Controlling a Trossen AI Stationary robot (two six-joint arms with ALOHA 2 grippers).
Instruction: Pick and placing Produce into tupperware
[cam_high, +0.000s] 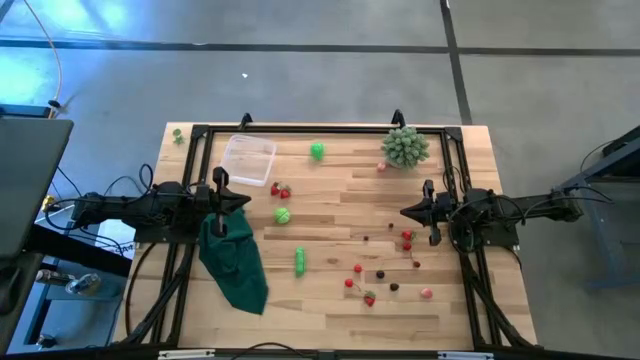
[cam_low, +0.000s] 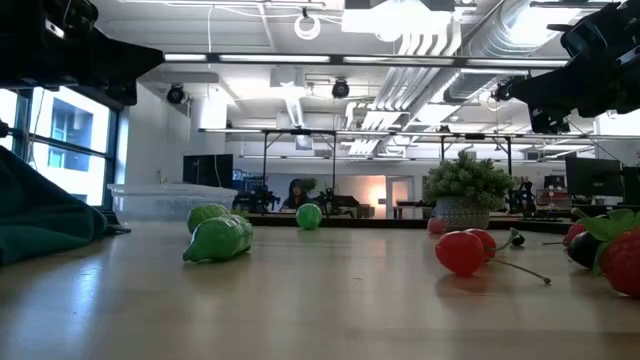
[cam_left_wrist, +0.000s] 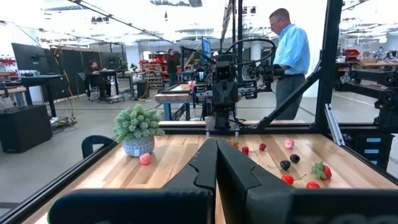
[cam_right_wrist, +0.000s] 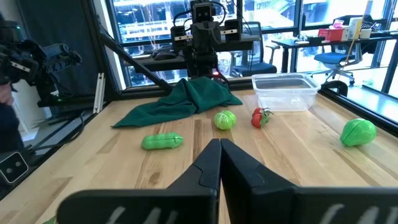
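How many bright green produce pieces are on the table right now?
4: a bright green round piece beside the clear plastic tupperware, a round leafy one mid-table, a long one nearer the front, a small one at the back left corner. None looks hidden.

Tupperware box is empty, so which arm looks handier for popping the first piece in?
Probably the left. Its shut left pincer hangs beside the tupperware, with red produce close by. The right pincer, also shut, waits across the table.

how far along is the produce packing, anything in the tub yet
Nothing looks done: the clear square plastic tupperware appears empty. Nothing is in hand either; the left gripper and right gripper are both shut on nothing, above the wooden table. All of it is left: the small green, red and dark toy produce lies scattered on the wood.
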